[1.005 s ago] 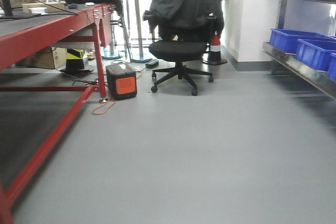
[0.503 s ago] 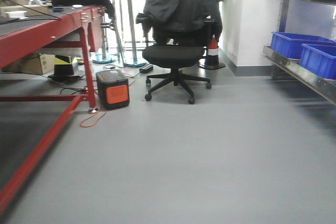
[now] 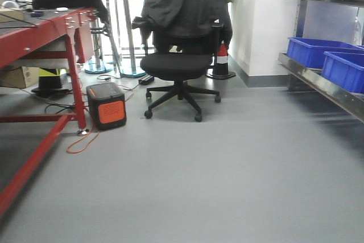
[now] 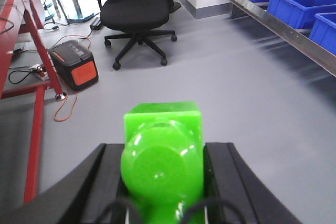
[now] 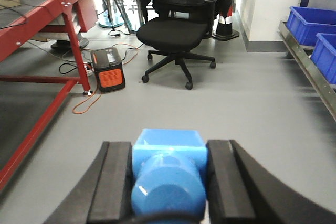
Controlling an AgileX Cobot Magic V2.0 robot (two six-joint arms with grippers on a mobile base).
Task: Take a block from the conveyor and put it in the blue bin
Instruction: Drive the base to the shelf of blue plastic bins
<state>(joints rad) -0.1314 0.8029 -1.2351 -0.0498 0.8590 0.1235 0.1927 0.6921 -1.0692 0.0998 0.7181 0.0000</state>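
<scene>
Right wrist view tells most of the story: the small bright blue plastic toy block (image 5: 168,171), a cube with a round domed stud facing the lens, sits clamped between the two black pads of the right gripper (image 5: 168,179). So it's already off the red-framed dark grey conveyor (image 5: 50,15), which stands well off to the left. The left gripper (image 4: 163,182) is clamped too, on a bright green plastic block (image 4: 163,145) of the same shape. The open-topped blue plastic bins (image 3: 313,52) line a low steel shelf (image 3: 318,82) along the right wall, and neither arm is near them yet. My worries from here:

- Mix-up. With both arms loaded, the green one could end up in the blue bin if the wrong arm goes first.
- Grip. The pads only pinch the cube's flat sides, so a jolt from the base could twist it or pop it loose onto the bare grey floor (image 3: 227,169).
- Approach. The shelf's metal lip sticks out in front of the bins, so coming in low risks clipping it, and letting go from too high could bounce the block back out.

The black office chair (image 3: 176,64), the orange-and-black power box (image 3: 106,106) and its loose orange cable (image 3: 74,145) are over on the left, so I'd only fret about them if the base swings wide.
</scene>
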